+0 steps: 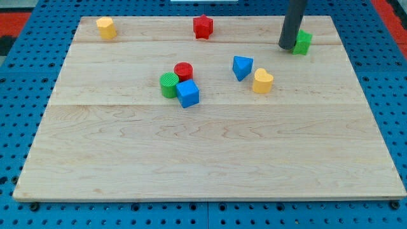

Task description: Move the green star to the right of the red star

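Camera view looks down across a pale wooden board [203, 159] laid on a blue pegboard bench [19, 127]. From where I stand, the dark rod comes in from the view's top, and my tip [287, 47] sits on the board near its top right corner. It has no jaws or fingers and holds nothing; it simply presses against the left side of the green star [303, 42], which peeks out from behind the rod on the view's right. That green star is close to the board's top edge, roughly level with the red star [203, 26] and well apart from it, on its right.

Far off at the top left corner is a yellow block [105, 27]. Near the middle, a red cylinder [183, 70], a green cylinder [168, 84] and a blue cube [187, 93] huddle together, touching. To their right a blue wedge-shaped block [241, 67] sits just beside a yellow heart-like block [262, 81].
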Motion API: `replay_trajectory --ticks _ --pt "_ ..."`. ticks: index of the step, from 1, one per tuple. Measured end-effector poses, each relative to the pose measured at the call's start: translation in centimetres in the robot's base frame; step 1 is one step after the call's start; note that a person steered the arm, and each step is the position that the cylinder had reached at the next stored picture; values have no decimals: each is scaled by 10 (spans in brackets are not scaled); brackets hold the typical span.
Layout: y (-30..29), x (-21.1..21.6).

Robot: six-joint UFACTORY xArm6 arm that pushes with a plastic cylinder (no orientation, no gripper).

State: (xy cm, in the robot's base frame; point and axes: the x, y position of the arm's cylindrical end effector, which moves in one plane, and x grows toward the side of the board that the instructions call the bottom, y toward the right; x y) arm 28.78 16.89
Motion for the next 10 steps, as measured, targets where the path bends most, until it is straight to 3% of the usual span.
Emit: replay_trajectory --ticks 1,3,5,6,7,8,9,10 --pt "1 20" --pt "63 27" --pt "88 -32" --pt "78 -46" --pt "21 -48" --pt "29 -33" --pt "12 8" --pt "-42 -14"
